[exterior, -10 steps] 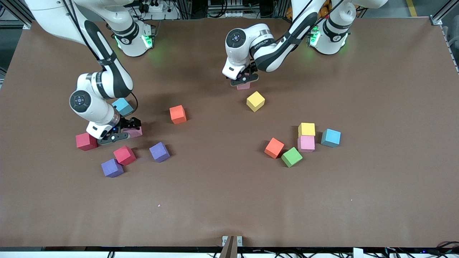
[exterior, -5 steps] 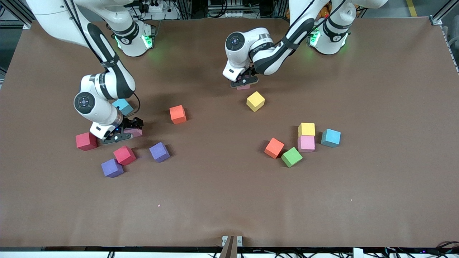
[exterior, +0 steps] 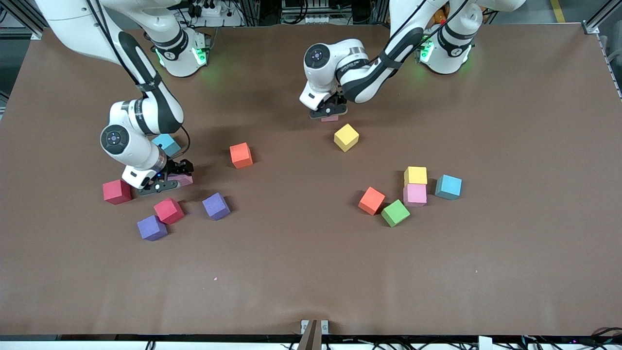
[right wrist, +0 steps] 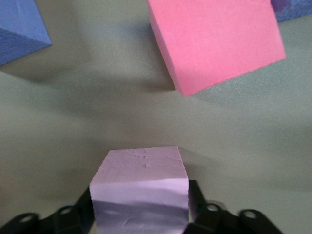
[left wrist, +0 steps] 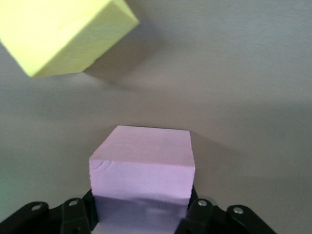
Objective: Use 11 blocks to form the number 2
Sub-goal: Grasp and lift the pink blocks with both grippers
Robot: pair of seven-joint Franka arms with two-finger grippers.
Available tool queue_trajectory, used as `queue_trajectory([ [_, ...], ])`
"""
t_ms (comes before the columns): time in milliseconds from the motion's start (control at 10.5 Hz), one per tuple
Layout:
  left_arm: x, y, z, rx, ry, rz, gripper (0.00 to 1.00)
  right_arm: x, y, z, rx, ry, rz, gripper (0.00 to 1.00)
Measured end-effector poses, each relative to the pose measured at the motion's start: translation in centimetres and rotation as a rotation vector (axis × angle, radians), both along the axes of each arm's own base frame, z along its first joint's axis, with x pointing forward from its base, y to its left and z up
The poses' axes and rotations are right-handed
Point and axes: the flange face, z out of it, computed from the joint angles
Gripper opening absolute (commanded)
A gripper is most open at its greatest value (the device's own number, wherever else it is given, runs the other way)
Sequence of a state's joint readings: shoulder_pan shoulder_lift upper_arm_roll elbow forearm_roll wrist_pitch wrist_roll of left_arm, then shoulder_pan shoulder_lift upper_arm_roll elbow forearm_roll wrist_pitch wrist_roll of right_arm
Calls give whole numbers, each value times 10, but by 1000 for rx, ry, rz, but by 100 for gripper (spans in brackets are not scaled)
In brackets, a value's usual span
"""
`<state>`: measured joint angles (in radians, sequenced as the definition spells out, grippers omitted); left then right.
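Note:
My left gripper [exterior: 330, 113] is down at the table, shut on a pink block [exterior: 331, 118] [left wrist: 142, 161]; its fingers press both sides of the cube. A yellow block [exterior: 346, 137] [left wrist: 58, 34] lies just nearer the camera. Toward the right arm's end, my right gripper [exterior: 176, 180] is shut on another pink block [exterior: 183, 179] [right wrist: 140, 187] that rests on the table. Around it lie two red blocks [exterior: 116, 191] [exterior: 168, 210] and two purple blocks [exterior: 152, 227] [exterior: 215, 205]. All blocks lie scattered, and no number 2 shows.
An orange block [exterior: 241, 155] sits mid-table. Toward the left arm's end cluster an orange [exterior: 371, 200], a green [exterior: 395, 213], a pink [exterior: 415, 194] and a yellow block [exterior: 416, 175], plus a light-blue cube [exterior: 448, 186]. Another light-blue cube [exterior: 166, 143] lies by the right arm.
Both grippers have sunk a little onto their pink blocks and closed from open onto them. No block has shifted on the table.

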<state>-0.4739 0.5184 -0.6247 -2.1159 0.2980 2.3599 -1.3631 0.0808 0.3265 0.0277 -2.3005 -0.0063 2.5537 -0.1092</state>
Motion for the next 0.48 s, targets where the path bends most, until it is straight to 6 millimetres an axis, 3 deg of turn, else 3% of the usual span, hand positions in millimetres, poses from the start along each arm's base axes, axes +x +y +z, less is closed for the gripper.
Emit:
queue_trajectory([
  [286,-12,-25,15,-40,-19,-50,22,4,1,13,1,-15,1,18],
  [477,-13,-35,19,-56,-25,-61,25,3,7,45,-4,13,14,18],
])
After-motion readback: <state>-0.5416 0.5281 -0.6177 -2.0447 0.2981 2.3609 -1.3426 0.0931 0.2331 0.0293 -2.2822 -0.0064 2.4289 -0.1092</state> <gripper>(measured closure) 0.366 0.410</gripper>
